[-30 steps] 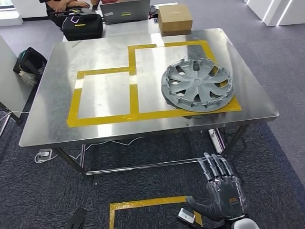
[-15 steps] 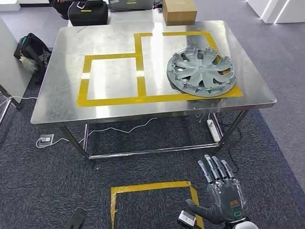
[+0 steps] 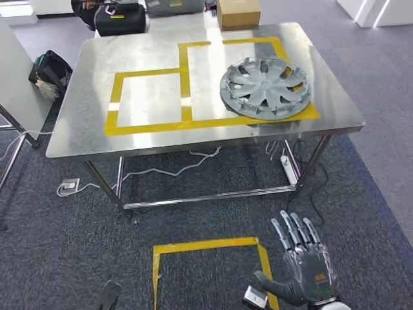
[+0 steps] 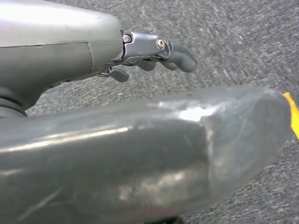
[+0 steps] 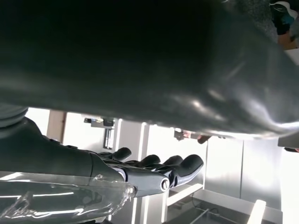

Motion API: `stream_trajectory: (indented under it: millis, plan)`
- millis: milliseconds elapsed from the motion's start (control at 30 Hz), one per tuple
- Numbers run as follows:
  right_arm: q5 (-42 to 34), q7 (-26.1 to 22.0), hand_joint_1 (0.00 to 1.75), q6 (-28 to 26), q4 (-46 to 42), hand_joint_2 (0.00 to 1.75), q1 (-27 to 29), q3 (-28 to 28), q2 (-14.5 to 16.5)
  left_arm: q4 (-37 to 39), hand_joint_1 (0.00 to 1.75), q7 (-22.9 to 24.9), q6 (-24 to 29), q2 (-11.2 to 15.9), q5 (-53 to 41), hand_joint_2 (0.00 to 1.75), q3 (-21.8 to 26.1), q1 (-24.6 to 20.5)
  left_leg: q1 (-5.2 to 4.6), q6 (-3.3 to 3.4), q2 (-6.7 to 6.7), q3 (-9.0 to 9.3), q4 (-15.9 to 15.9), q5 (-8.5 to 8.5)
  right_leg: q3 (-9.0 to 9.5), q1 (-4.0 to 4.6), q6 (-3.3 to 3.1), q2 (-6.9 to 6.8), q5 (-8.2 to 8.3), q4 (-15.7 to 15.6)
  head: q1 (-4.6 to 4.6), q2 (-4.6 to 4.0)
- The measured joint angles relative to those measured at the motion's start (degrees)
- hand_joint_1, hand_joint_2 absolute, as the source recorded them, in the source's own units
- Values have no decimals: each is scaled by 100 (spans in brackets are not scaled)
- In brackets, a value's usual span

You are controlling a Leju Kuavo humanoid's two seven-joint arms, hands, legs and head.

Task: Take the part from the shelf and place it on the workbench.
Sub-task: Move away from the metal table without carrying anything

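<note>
Hubcap (image 3: 264, 87) flat on workbench (image 3: 82, 123) (inside yellow tape); right robot hand (image 3: 306, 271) empty, fingers spread.

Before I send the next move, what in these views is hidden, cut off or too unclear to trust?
- Left hand: in the left wrist view a grey cover hides part of it; whether its fingers are curled is unclear.
- Far side of the workbench: cardboard box and black bag are cut by the head view's top edge.
- Wheel cover: its underside contact with the yellow tape is hidden.
- Right wrist view: dark cover blocks much; background overexposed.
</note>
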Motion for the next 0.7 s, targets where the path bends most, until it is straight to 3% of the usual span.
stream_trajectory:
  millis: [67,100,133,167,233,267,333,367,433,467,500,533,600,633,667,700]
  plan:
    - [0,0,0,-1,-1,0,-1,-1,0,0,0,0,-1,-4,0,0,0,-3,27,-56,3,-218,666,-567,-166,1,-46,-9,120,1,-26,0]
    - [0,0,0,-1,-1,0,0,-1,0,0,0,0,-1,-7,0,0,0,-3,37,-67,3,-304,1035,-767,-261,7,-54,-11,191,3,-31,0]
    - [0,0,0,-1,-1,0,1,0,0,0,0,0,-1,-10,0,0,0,-4,40,-67,3,-334,1300,-822,-361,15,-56,-12,265,6,-30,0]
    - [0,0,0,0,-1,0,3,1,0,0,0,0,-1,-12,0,0,0,-5,39,-56,3,-294,1424,-735,-465,24,-58,-13,345,10,-31,0]
    - [0,0,0,1,-1,0,8,0,0,0,0,-1,0,-11,0,0,-1,-15,27,-5,3,56,1148,-362,-662,40,-50,-9,507,16,-30,0]
    - [0,0,0,2,-5,0,12,-2,0,-1,0,-2,1,-10,-1,0,-2,-28,15,30,3,376,774,-290,-745,48,-36,-6,586,21,-31,0]
    - [1,0,0,4,-26,0,20,-14,0,-2,0,-9,3,-13,-1,0,-9,-69,-16,97,-1,1004,-119,-402,-853,60,7,-14,751,18,-25,1]
    - [1,0,0,7,-37,0,22,-24,-1,-2,0,-13,4,-15,-1,0,-13,-86,-33,122,-4,1161,-395,-476,-877,60,35,-22,840,-6,-25,1]
    - [0,0,0,9,-48,0,32,-37,-5,-1,0,-17,3,-27,0,0,-15,-75,-45,187,3,1112,-509,-411,-910,49,101,-27,1001,-92,-21,1]
    - [0,0,0,11,-48,0,51,-40,-10,1,0,-17,3,-28,1,0,-15,-51,-42,231,12,1044,-511,-337,-949,42,134,-22,934,-75,-21,0]
    - [0,0,0,14,-48,0,75,-45,-16,2,0,-17,4,-29,2,0,-15,-26,-35,274,24,968,-515,-255,-1001,36,164,-16,727,58,-13,0]
    - [0,0,0,17,-48,0,95,-54,-23,2,0,-18,5,-30,2,0,-16,-10,-30,308,34,885,-518,-175,-1071,27,189,-11,407,325,-7,0]
    - [-1,0,0,24,-48,0,115,-78,-30,2,0,-23,7,-32,2,0,-19,-3,-43,341,38,708,-511,-15,-1198,23,234,-9,-236,1163,13,0]
    - [0,0,0,26,-48,0,120,-89,-31,2,0,-26,8,-36,2,0,-20,-2,-51,343,38,612,-503,65,-1218,24,245,-9,-353,1541,17,0]
    - [-1,0,0,28,-48,0,128,-98,-31,2,0,-28,11,-40,2,0,-21,0,-57,340,38,506,-488,144,-1166,24,248,-9,-313,1776,19,0]
    - [-2,0,0,31,-49,0,137,-109,-31,2,0,-28,18,-43,2,0,-21,2,-61,332,38,394,-463,216,-1019,25,243,-8,-164,1804,21,0]
